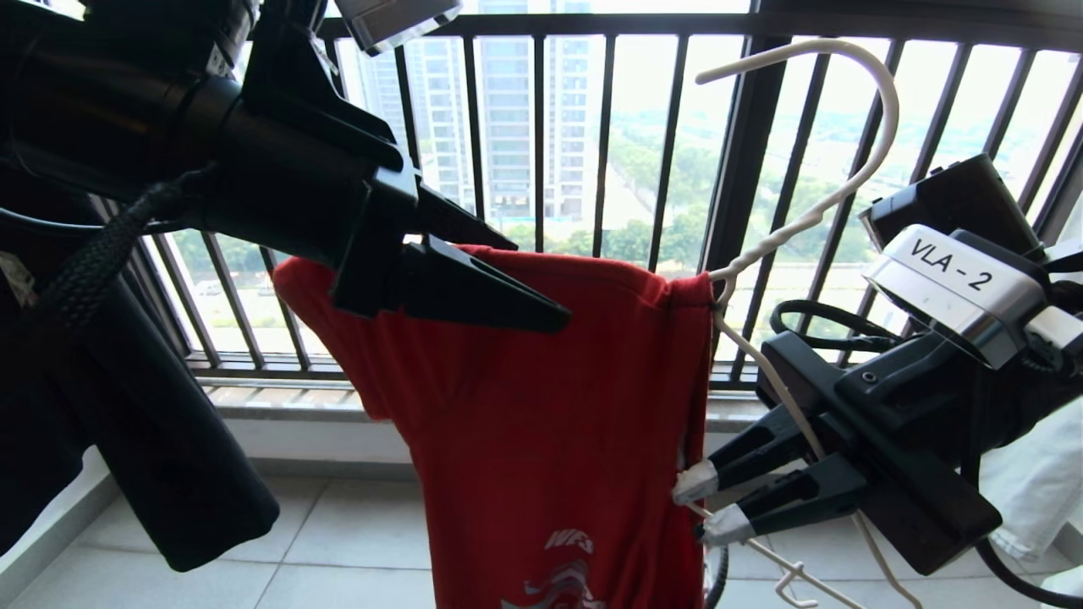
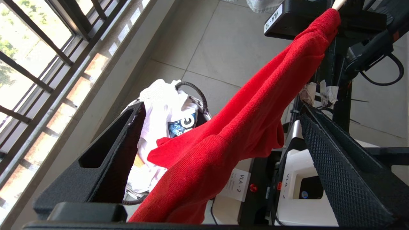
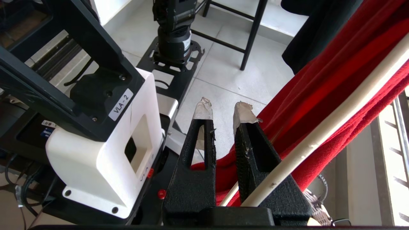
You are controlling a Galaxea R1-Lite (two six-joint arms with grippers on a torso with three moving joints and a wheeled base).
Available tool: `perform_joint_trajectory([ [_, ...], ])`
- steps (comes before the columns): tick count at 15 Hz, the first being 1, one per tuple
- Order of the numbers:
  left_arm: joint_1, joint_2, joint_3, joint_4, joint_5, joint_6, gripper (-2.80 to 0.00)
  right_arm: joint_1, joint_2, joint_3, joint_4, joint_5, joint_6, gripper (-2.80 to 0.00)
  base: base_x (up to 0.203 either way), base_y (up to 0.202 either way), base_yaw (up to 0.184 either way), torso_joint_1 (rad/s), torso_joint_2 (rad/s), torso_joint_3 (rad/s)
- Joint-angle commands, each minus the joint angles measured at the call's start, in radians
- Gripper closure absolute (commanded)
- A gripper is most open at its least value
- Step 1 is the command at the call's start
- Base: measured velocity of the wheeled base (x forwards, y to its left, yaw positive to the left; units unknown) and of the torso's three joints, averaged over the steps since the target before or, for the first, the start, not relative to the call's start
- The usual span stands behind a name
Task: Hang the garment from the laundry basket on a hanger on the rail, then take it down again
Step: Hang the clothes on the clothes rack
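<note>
Red T-shirt (image 1: pixel 541 406) hangs partly threaded on a thin white wire hanger (image 1: pixel 812 211), whose hook points upward in front of the dark barred window railing (image 1: pixel 609 135). Right gripper (image 1: pixel 702 503), fingers nearly closed, grasps the hanger's wire at the shirt's right edge; the wire runs between its tape-tipped fingers (image 3: pixel 244 116). Left gripper (image 1: pixel 525 279), jaws wide apart and released, straddles the shirt's upper left shoulder fold without clamping it. Below, the laundry basket (image 2: pixel 195 92) on the tiled floor (image 1: pixel 338 541) contains a white printed shirt (image 2: pixel 166 108).
</note>
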Motion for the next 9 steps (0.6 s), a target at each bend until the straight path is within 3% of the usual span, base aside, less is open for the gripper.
perform_joint_trajectory([
  [1, 0.0, 0.001, 0.003, 0.031, -0.002, 0.003, -2.8, -0.002, -0.002, -0.001, -0.001, 0.008, -0.004, 0.0, 0.0, 0.0, 0.0, 0.0, 0.0, 0.0],
  [9, 0.0, -0.004, 0.0, 0.082, 0.072, 0.01, -2.8, -0.041, 0.0, -0.009, -0.001, 0.038, -0.01, 0.0, 0.0, 0.0, 0.0, 0.0, 0.0, 0.0],
])
